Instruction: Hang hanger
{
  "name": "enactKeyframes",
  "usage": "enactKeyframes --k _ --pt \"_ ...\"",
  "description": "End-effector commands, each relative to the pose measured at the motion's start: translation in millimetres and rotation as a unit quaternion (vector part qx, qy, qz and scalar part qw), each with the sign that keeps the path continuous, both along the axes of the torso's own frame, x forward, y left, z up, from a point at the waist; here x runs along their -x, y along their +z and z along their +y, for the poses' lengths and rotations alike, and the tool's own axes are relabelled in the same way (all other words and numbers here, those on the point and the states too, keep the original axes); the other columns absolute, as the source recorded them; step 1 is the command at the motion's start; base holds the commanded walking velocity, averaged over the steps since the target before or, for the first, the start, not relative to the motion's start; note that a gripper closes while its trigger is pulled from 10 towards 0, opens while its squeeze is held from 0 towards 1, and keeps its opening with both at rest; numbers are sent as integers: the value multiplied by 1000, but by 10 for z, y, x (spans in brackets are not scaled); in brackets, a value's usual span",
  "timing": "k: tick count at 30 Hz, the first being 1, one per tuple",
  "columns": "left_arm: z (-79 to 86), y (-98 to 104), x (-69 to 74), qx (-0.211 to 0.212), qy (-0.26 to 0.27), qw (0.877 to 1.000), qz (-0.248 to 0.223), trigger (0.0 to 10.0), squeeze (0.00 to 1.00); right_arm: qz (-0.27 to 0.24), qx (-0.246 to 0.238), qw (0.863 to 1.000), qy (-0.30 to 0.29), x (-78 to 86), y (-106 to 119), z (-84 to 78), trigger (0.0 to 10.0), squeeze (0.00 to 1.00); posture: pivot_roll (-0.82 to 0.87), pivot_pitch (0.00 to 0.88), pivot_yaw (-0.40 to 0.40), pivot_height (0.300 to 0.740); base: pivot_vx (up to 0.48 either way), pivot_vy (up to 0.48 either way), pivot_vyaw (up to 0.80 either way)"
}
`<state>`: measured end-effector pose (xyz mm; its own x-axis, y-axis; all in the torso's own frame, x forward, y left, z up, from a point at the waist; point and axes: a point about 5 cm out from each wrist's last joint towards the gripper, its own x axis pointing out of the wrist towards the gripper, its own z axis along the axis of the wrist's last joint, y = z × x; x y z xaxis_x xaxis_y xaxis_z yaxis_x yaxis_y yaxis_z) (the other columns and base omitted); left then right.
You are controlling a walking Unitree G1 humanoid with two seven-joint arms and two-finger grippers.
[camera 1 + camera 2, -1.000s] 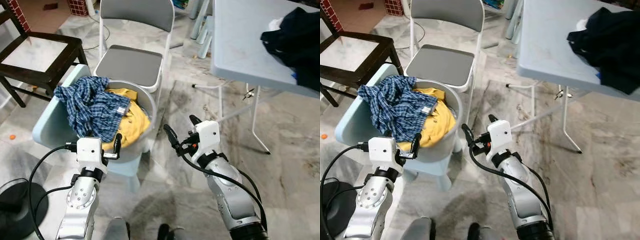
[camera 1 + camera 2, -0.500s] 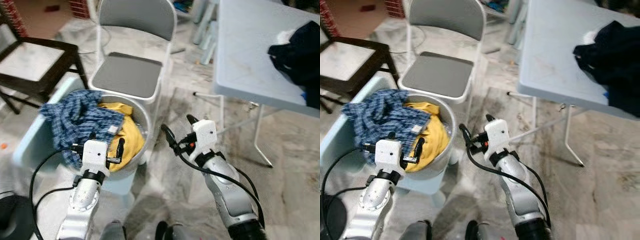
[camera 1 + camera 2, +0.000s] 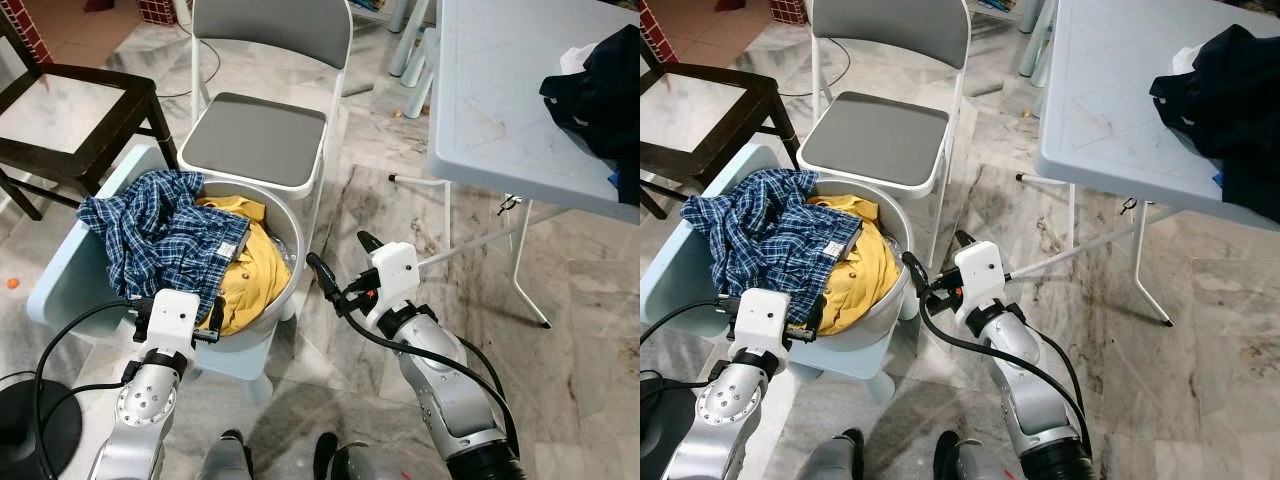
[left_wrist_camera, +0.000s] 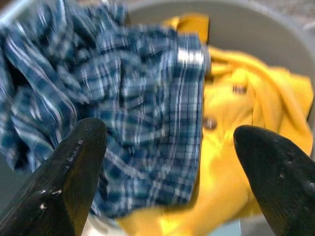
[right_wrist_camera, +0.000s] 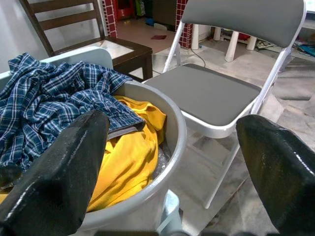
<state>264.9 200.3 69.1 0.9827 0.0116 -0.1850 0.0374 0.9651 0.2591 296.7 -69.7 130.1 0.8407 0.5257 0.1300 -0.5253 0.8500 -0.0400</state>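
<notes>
A grey round basket [image 3: 285, 255] stands on a pale blue low stool [image 3: 60, 285], and in it lie a blue plaid shirt [image 3: 160, 235] — spilling over the rim on the robot's left — and a yellow shirt [image 3: 255, 275] beneath and beside it. The left gripper [image 3: 205, 318] hangs at the basket's near rim, just above the plaid cloth, its jaws spread apart with nothing between them; in the left wrist view the plaid and yellow cloth lie close below the black fingers [image 4: 64, 177]. The right gripper [image 3: 340, 270] is held to the right of the basket over the marble floor [image 3: 560, 400], jaws likewise wide apart and holding nothing; its wrist view looks across the basket rim to a grey folding chair [image 3: 255, 135], which stands just behind the basket. A dark wooden chair [image 3: 70, 105] stands to the far left. On the right a pale folding table [image 3: 500, 110] carries a dark heap of clothing [image 3: 600, 85]. Of a hanger I can make out no clear sign among the clothes.
</notes>
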Motion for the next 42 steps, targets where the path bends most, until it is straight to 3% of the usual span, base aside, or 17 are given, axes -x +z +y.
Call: enactKeyframes --k 1,2,3,4,5,16,30,33,39,42 --pt "36 -116 37 5 1 999 37 9490 0 12 4 1000 -3 26 -64 -34 10000 0 306 271 -110 740 0 0 0" --pt "43 -142 31 7 -1 999 47 4039 0 14 4 1000 0 29 -68 -31 10000 0 306 271 -109 740 0 0 0" --pt "45 -162 22 7 -4 999 54 2039 0 16 5 1000 2 34 -77 -30 10000 0 305 273 -108 740 0 0 0" --pt "45 -162 22 7 -4 999 54 2039 0 16 5 1000 2 34 -77 -30 10000 0 305 273 -108 740 0 0 0" --pt "47 -177 10 7 -6 998 60 0 0 18 6 1000 6 37 -84 -27 10000 0 304 273 -107 740 0 0 0" --pt "180 -227 -94 5 5 997 81 0 0 21 9 1000 13 49 -93 -22 10000 0 298 274 -105 740 0 0 0" --pt "208 -271 -78 12 0 996 92 0 0 27 8 1000 14 59 -104 -17 10000 0 299 281 -102 740 0 0 0" --pt "201 -281 -68 19 -4 995 94 0 0 34 9 999 37 87 -120 15 10000 0 301 282 -101 740 0 0 0" --pt "201 -280 -63 19 -8 996 92 0 0 71 17 987 143 158 -168 15 10000 0 298 281 -99 740 0 0 0" --pt "200 -272 -69 20 -8 996 89 0 0 75 21 985 153 165 -176 4 10000 0 298 281 -100 740 0 0 0"
